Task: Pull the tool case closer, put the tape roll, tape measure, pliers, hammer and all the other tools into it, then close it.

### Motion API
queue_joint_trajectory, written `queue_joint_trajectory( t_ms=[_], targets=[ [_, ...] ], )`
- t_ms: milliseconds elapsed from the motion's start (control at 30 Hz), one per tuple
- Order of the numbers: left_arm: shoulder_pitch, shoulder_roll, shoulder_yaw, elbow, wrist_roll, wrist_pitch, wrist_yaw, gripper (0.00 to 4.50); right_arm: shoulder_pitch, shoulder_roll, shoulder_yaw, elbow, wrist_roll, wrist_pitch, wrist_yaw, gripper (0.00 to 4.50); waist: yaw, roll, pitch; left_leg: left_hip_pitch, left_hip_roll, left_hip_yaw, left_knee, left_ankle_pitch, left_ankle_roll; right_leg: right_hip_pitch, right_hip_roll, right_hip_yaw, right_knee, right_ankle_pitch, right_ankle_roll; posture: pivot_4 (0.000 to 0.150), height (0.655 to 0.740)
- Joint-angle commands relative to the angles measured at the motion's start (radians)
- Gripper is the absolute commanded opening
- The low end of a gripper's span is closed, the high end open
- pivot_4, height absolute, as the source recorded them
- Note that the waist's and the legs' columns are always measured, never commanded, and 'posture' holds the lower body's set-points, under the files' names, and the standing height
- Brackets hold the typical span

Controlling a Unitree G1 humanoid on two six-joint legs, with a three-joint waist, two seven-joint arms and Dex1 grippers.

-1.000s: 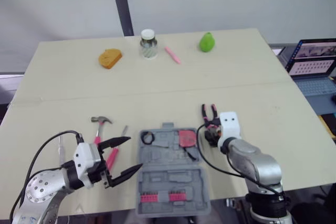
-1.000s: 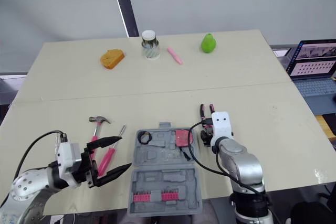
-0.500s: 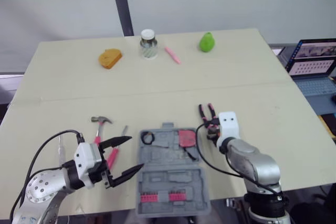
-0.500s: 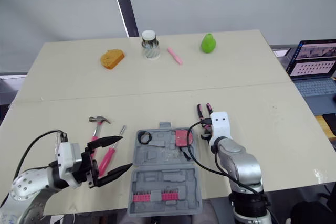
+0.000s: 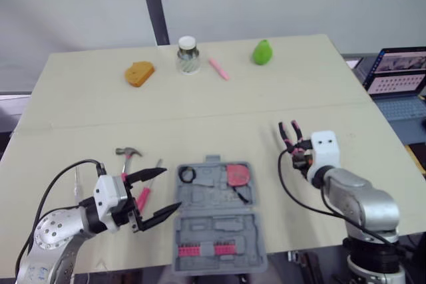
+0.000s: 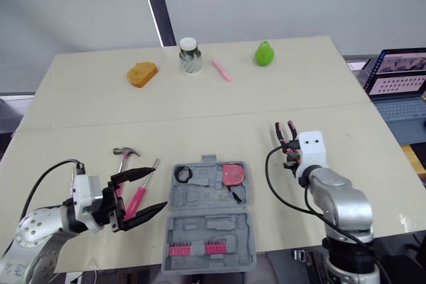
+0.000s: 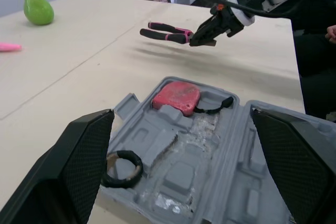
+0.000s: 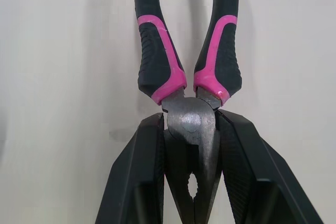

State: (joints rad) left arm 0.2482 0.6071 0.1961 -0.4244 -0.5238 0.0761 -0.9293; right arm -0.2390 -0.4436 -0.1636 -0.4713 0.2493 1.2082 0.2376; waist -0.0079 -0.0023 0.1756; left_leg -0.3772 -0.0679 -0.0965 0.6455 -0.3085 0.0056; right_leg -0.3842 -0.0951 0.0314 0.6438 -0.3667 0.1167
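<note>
Left eye view: right fingers (image 8: 144, 182) clamp pliers (image 5: 291, 132) beside tool case (image 5: 216, 225); left fingers (image 5: 162, 213) gape near hammer (image 5: 126, 153).

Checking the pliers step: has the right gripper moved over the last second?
Yes. The right gripper, shut on the pliers, has shifted to the robot's right, away from the tool case.

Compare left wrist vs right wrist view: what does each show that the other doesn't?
Left wrist adds: the open tool case with the tape roll and tape measure in it, plus a pear. Right wrist adds: the close grip, both fingers pressed on the metal head of the pliers. Shared: the pliers held in the right end effector, clear of the table.
</note>
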Motion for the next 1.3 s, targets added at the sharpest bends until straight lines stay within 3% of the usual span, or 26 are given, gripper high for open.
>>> queue_joint_trajectory(
  t_ms=[33,200,333,567,733,900,1300],
  targets=[
    [-0.009,0.022,0.035,0.003,-0.056,0.010,-0.041,4.50,-0.022,-0.102,-0.004,-0.074,0.088,-0.009,0.148,0.95,0.000,0.000,0.000,0.000,0.000,0.000,0.000,0.000,0.000,0.000,0.000,0.000,0.000,0.000,0.000,0.150,0.7159],
    [0.027,0.077,0.100,-0.010,-0.120,0.013,-0.139,4.50,-0.093,-0.376,0.082,-0.125,0.234,-0.029,0.447,0.95,0.001,0.001,0.001,-0.001,0.001,0.000,0.001,0.000,0.000,0.000,0.000,0.000,-0.002,0.000,0.000,0.150,0.7159],
    [0.084,0.110,0.154,0.003,-0.144,-0.007,-0.225,4.50,-0.152,-0.496,0.151,-0.128,0.289,-0.031,0.562,0.95,0.004,0.000,0.002,-0.001,0.004,0.000,0.001,0.000,0.000,0.003,0.002,-0.002,-0.008,0.000,0.000,0.150,0.7159],
    [0.134,0.110,0.262,0.095,-0.137,-0.065,-0.302,4.50,-0.370,-0.617,0.425,-0.130,0.273,-0.065,0.751,0.95,0.005,0.000,0.003,-0.002,0.004,0.000,0.001,-0.001,0.001,0.004,0.001,-0.003,-0.012,0.000,0.000,0.150,0.7159],
    [0.159,0.100,0.283,0.154,-0.114,-0.114,-0.326,4.50,-0.536,-0.584,0.624,-0.132,0.233,-0.019,0.780,0.95,0.002,0.000,0.003,-0.003,0.005,0.000,0.001,-0.002,0.001,0.003,0.001,-0.003,-0.014,0.000,0.000,0.150,0.7159],
    [0.186,0.091,0.288,0.187,-0.079,-0.160,-0.332,4.50,-0.655,-0.494,0.774,-0.119,0.196,0.059,0.757,0.95,0.004,-0.001,0.002,-0.015,0.005,0.000,0.003,-0.002,0.000,-0.010,0.001,-0.005,-0.010,0.001,0.001,0.150,0.7159],
    [0.208,0.070,0.266,0.243,-0.046,-0.226,-0.348,4.50,-0.727,-0.320,0.936,-0.054,0.138,0.062,0.719,0.95,0.002,-0.001,0.002,-0.014,0.005,0.000,0.004,-0.001,-0.002,-0.010,0.000,-0.010,-0.007,0.000,0.000,0.150,0.7159]
  ],
)
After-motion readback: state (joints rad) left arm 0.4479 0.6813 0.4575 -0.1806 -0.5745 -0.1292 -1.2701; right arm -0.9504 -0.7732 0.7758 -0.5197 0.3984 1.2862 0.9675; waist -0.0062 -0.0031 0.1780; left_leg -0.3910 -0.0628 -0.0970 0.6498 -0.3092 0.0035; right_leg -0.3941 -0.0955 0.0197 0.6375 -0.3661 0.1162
